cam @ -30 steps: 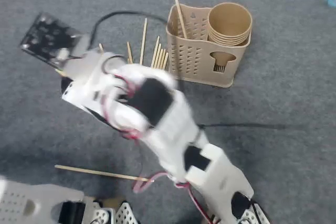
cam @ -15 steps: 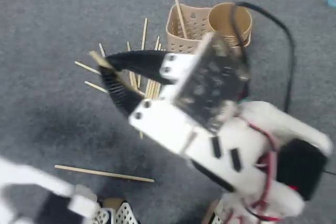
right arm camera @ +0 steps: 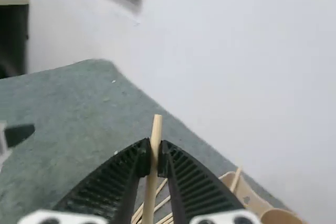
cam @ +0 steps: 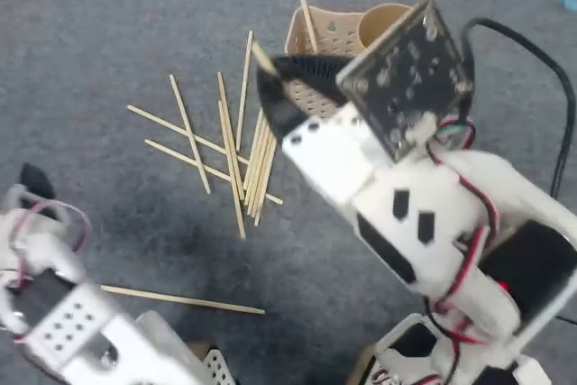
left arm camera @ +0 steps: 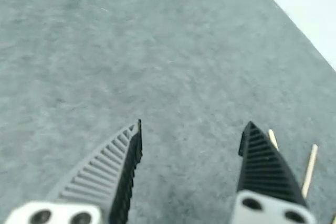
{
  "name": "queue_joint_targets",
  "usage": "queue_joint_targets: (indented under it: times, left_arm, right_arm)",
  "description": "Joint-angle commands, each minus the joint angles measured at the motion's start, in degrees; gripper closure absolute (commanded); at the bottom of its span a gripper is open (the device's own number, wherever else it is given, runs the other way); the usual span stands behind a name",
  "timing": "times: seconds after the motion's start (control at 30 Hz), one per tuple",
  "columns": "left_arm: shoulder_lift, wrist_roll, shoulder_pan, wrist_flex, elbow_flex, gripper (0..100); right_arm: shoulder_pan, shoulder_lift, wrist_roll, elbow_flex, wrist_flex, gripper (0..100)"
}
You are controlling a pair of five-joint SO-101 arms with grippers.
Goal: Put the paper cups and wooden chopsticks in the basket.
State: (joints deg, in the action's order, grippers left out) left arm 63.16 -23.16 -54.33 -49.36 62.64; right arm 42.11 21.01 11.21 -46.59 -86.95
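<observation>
Grey matting (cam: 108, 51) covered the table. Right gripper (cam: 264, 69), clamped on one chopstick (right arm camera: 156, 129), had swung from the loose pile (cam: 239, 146) at centre frame to the basket (cam: 315, 38) at upper centre. Cups (cam: 379, 17) sat inside. Release judged not yet imminent. Left gripper (left arm camera: 191, 140) hung with jaws apart over bare matting.

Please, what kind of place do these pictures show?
Probably an indoor robot practice table: a grey felt-like cover, a plain white wall behind, and the right arm over scattered wooden chopsticks and a basket.
</observation>
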Motion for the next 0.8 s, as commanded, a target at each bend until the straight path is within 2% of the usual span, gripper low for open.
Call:
queue_joint_targets:
  times: [0.0,0.17,0.33,0.43,0.53,0.77]
  left_arm:
    - [12.40,-0.70,5.63,8.09,12.44,71]
    - [25.14,-0.79,10.20,12.84,24.92,71]
    - [36.75,-0.79,14.51,12.75,34.07,71]
    - [40.88,-0.70,15.56,6.77,33.80,71]
    - [41.32,-0.44,15.74,6.24,33.89,71]
    - [40.88,-0.35,15.74,6.15,33.89,71]
  right_arm:
    - [-2.95,1.54,-0.70,3.08,8.22,99.2]
    - [-6.37,1.54,-2.37,12.31,23.16,99.2]
    - [-10.15,1.45,-5.54,22.33,39.78,99.2]
    - [-12.18,1.36,-5.45,29.45,51.56,99.2]
    - [-13.67,-0.31,-5.45,35.25,62.90,99.2]
    - [-17.10,-12.53,-5.45,36.31,78.64,99.2]
